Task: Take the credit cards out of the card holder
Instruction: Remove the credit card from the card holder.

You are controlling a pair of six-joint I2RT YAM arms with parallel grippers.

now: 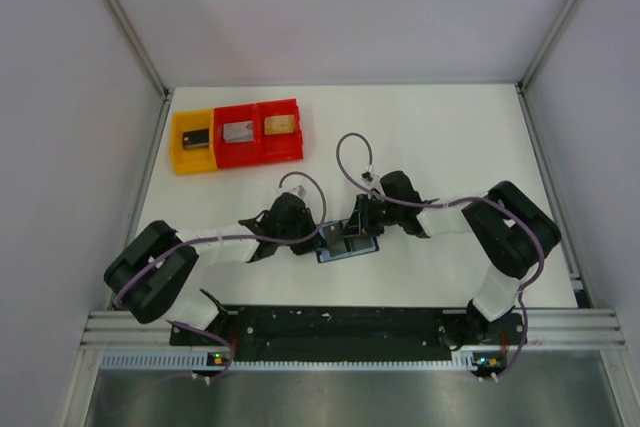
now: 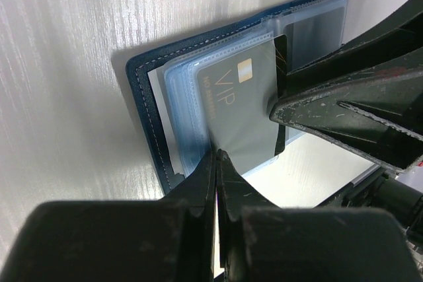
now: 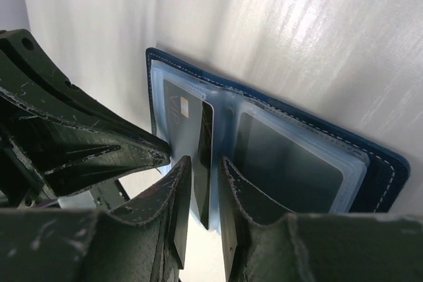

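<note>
Closest to me, the left gripper (image 2: 218,163) is pinched fully shut at the near edge of the clear sleeves (image 2: 182,90). I can't tell if it actually has a leaf caught or is just pressing there. The card holder (image 2: 142,107) lies open on the table (image 1: 450,147) between the two arms, navy cover down.

Just past that, the right gripper (image 3: 206,170) straddles the dark VIP card (image 2: 238,107), which looks partway out of its sleeve. In the right wrist view I see a sliver of gap on either side of the card's edge, so I read those jaws as not clamped yet.

How I'd play it:
- Close the right jaws square on the card alone, with no sleeve plastic in the bite.
- Pull slowly, straight along the pocket.
- The left should pin the holder down so it doesn't drag along.
- If the whole wallet lifts, I'd stop and re-seat.

Way at the back, the yellow bin (image 1: 194,165) and red bins (image 1: 262,155) sit well apart from all this.
</note>
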